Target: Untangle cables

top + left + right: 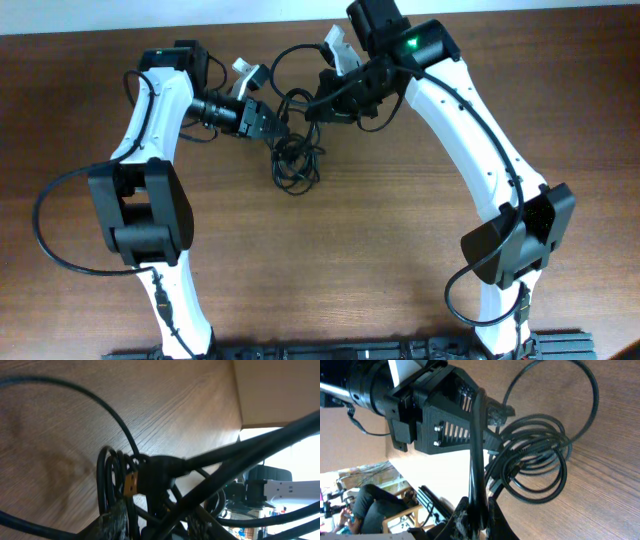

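tabletop — right tool tight on cable

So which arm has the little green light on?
The right arm. A green light glows on the black part near its wrist. The left arm shows no light at all.

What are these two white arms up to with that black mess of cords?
They're trying to untangle a knot of thin black cables on a wooden table. The right tool is clamped on one strand. The left tool sits at the knot, cords between its fingers; whether it grips is unclear. Nothing is untangled yet.
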You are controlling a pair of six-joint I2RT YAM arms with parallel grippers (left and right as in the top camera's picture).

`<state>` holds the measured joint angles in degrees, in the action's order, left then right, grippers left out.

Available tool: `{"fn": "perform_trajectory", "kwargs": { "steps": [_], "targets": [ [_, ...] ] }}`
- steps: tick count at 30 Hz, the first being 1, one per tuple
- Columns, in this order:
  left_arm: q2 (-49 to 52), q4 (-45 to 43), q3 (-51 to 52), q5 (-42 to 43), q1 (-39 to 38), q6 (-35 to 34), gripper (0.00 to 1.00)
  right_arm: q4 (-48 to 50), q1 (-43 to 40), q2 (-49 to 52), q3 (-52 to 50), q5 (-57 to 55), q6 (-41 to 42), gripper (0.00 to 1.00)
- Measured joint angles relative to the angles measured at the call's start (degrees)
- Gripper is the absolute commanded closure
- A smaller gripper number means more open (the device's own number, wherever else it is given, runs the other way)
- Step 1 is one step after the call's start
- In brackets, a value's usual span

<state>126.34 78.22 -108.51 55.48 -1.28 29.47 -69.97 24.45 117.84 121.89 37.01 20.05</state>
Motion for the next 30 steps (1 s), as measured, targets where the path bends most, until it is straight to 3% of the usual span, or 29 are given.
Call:
{"fn": "perform_trajectory", "kwargs": {
  "steps": [2, 4, 7, 10, 12, 13, 15, 16, 19, 22, 24, 26, 30],
  "targets": [
    [0.0, 0.0, 0.0, -1.0, 0.0, -0.2, 0.75, 0.8, 0.0, 0.0, 0.0, -2.1, 2.0, 0.96],
    [0.0, 0.0, 0.0, -1.5, -0.2, -0.5, 0.81, 1.4, 0.0, 0.0, 0.0, -2.8, 2.5, 0.96],
    [0.0, 0.0, 0.0, -1.9, -0.7, -0.7, 1.0, 2.4, 0.0, 0.0, 0.0, -3.4, 2.7, 0.96],
    [0.0, 0.0, 0.0, -1.9, -1.7, -1.0, 1.0, 2.3, 0.0, 0.2, 0.0, -4.2, 2.8, 0.92],
    [0.0, 0.2, 0.0, 4.2, -0.9, -2.7, 1.0, 1.2, 0.0, 0.2, 0.0, -7.9, 3.1, 0.88],
    [0.0, 0.3, 0.0, 6.3, -0.5, -2.8, 1.0, 0.0, 0.0, 0.2, 0.1, -9.7, 3.1, 0.83],
    [0.0, 1.4, -0.5, 12.0, 1.7, -3.4, 1.0, -4.2, -0.2, 0.2, 0.1, -16.6, 3.7, 0.61],
    [0.0, 2.2, -0.7, 13.6, 2.6, -3.6, 1.0, -4.7, -0.4, 0.2, 0.1, -18.9, 3.5, 0.56],
    [-4.2, 2.6, -0.7, 17.8, 2.7, -3.6, 1.0, -5.0, -1.9, 0.2, 0.1, -21.4, 3.5, 0.47],
    [-13.8, -3.7, -1.0, 27.3, 2.8, -4.1, 1.0, -6.2, -1.1, 0.2, 0.1, -21.8, 3.5, 0.45],
    [-17.1, -12.7, -1.3, 30.7, 2.6, -11.8, 1.0, -6.4, 0.0, 0.2, 0.1, -21.8, 3.5, 0.44],
    [-18.4, -22.5, -1.6, 31.9, 2.6, -24.6, 1.0, -6.4, 1.4, 0.2, 0.1, -21.8, 3.5, 0.4],
    [-20.4, -52.2, -2.7, 27.8, 2.6, -57.4, 1.0, -6.8, 2.2, 0.2, 0.1, -21.8, 3.5, 0.35]
  ]
}}
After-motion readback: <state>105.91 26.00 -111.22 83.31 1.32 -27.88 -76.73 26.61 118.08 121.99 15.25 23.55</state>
